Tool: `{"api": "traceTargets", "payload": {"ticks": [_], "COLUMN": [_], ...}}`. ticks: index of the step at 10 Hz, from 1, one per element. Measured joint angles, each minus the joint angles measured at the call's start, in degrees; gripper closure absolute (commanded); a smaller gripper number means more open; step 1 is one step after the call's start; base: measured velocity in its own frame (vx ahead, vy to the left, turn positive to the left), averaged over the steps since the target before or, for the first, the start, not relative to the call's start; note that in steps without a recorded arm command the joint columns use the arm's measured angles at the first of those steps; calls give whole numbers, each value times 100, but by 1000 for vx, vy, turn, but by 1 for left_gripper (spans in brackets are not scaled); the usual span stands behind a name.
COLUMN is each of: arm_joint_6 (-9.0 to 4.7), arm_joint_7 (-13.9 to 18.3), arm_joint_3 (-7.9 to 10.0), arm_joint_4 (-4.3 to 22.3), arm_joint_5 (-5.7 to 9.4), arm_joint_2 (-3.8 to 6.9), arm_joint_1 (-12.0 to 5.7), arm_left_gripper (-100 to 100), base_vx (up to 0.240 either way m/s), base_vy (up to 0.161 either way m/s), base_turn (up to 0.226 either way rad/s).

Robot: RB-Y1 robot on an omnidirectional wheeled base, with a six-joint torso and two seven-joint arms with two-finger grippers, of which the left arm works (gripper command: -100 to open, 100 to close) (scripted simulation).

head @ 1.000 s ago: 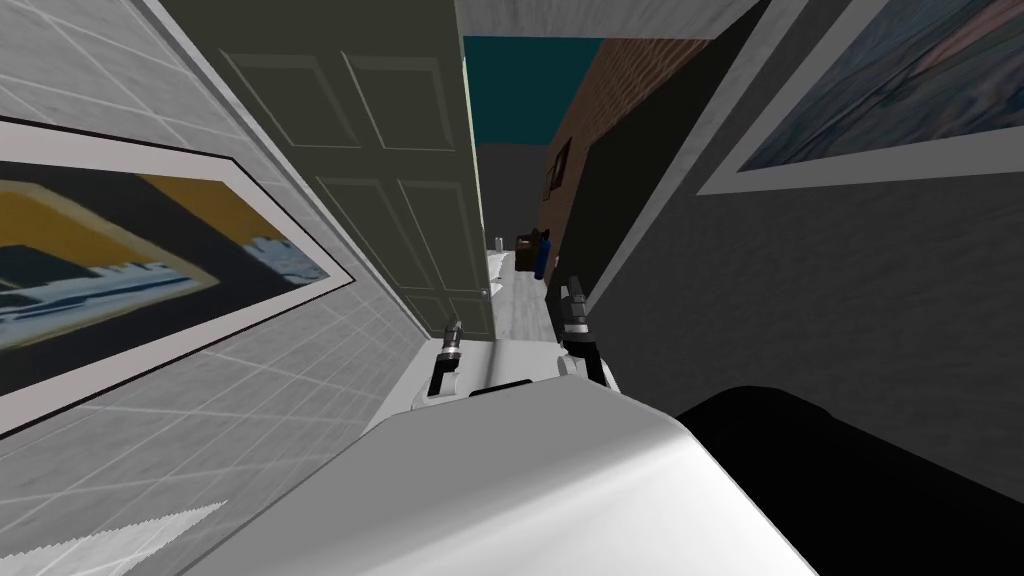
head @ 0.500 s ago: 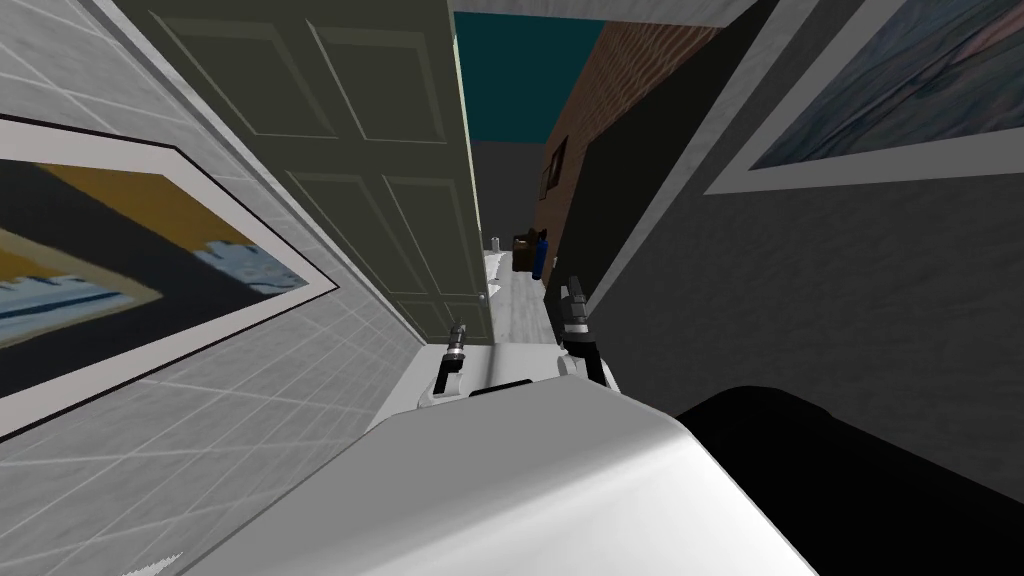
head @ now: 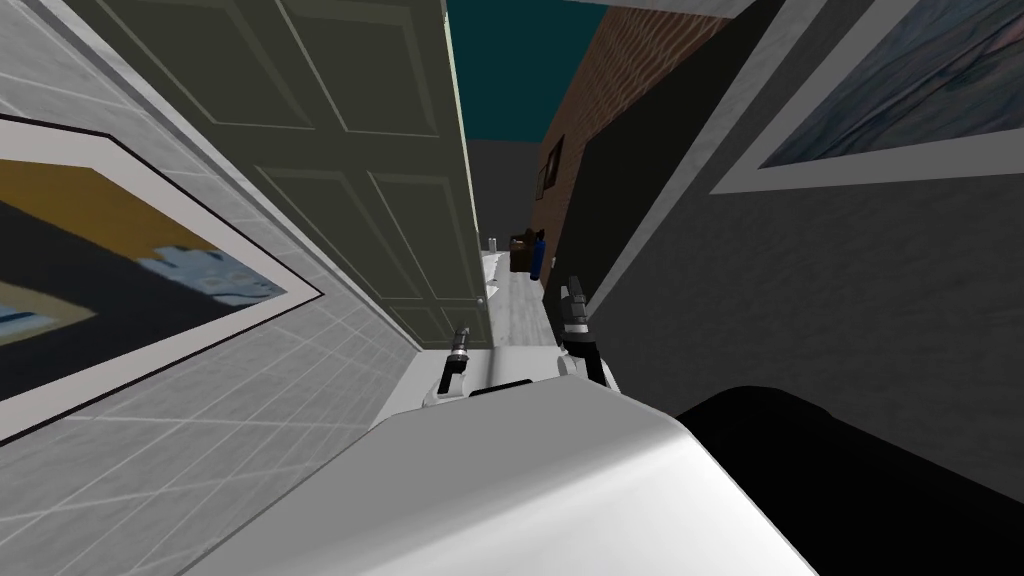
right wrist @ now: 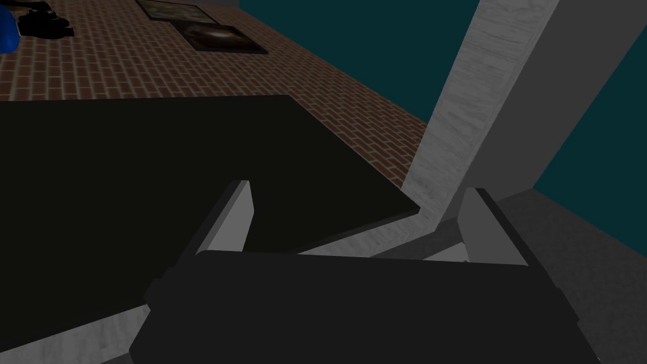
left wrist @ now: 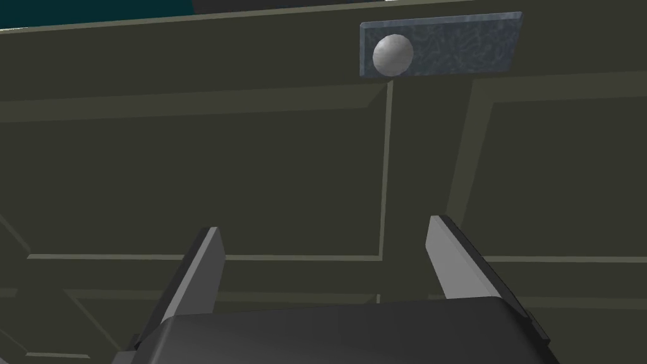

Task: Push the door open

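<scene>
left gripper: left gripper (left wrist: 325, 227) has its jaws wide with nothing between them. It points straight at the door face, over a recessed panel. Can't tell whether the fingers touch the door.
door: olive-green panelled door (head: 380, 200) stands ajar. In the head view it is at 11 o'clock from the left gripper, and its free edge runs up toward 12.
knob: round grey door knob (left wrist: 392, 54) sits on a grey-blue backplate (left wrist: 461, 43) near the door's free edge. It lies ahead of the left fingers and well apart from both.
right gripper: right gripper (head: 572, 298) is at 2–3 o'clock from the left one in the head view. Its jaws are wide and empty. It faces a flat black panel (right wrist: 158, 189) and a light grey door jamb (right wrist: 480, 95).
opening: at 12 o'clock past the door edge are a grey floor (head: 520, 300), a brick wall (head: 590, 110) and a teal ceiling (head: 500, 70). A small blue object (head: 538, 258) stands just beside a dark box (head: 521, 252); both are too small to identify.
left wall: grey tiled wall (head: 250, 400) at 9 o'clock carries a framed picture (head: 120, 290).
right wall: dark grey wall (head: 850, 300) at 3 o'clock carries a second framed picture (head: 900, 90) at 1–2 o'clock.
black area: black area (head: 850, 480) at 5 o'clock.
</scene>
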Motion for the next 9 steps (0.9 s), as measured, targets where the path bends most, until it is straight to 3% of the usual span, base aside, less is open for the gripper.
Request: {"api": "traceTargets", "payload": {"ticks": [4, 9], "arm_joint_6": [-79, -84], "arm_joint_7": [12, 15], "arm_joint_3": [-89, -189], "arm_joint_4": [498, 941], "arm_joint_5": [97, 207], "arm_joint_2": [-77, -173], "arm_joint_1": [-176, -336], "arm_left_gripper": [-100, -100], "base_vx": [83, 70], "base_vy": [21, 19], "base_turn": [-51, -34]}}
